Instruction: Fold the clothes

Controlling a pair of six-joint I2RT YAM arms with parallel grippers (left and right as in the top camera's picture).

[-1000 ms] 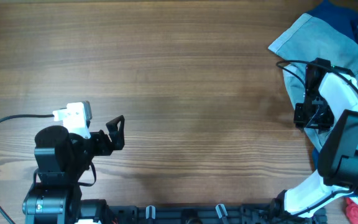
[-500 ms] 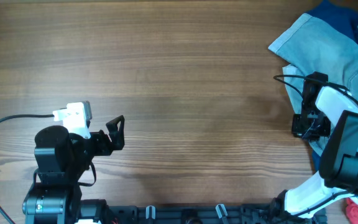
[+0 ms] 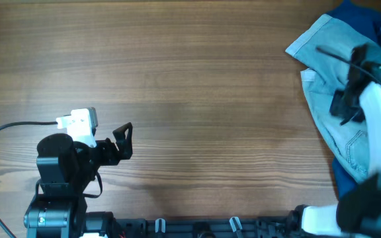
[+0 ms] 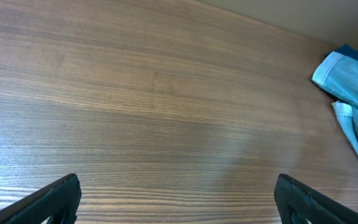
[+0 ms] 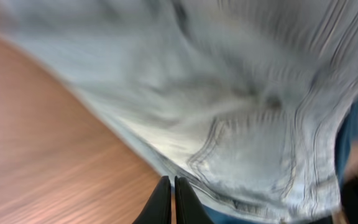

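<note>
A brown wood-grain table [image 3: 190,73] fills every view, and over its near left the left gripper [image 3: 126,140] has its fingers spread wide. The shorts [image 3: 326,59] lie at the right edge, partly over a dark blue garment [image 3: 359,16] (hem toward the far left, long axis slanting to the near right). The right gripper [image 5: 171,198] hangs above them with its fingers pressed together; I cannot tell whether any denim is caught between them.
</note>
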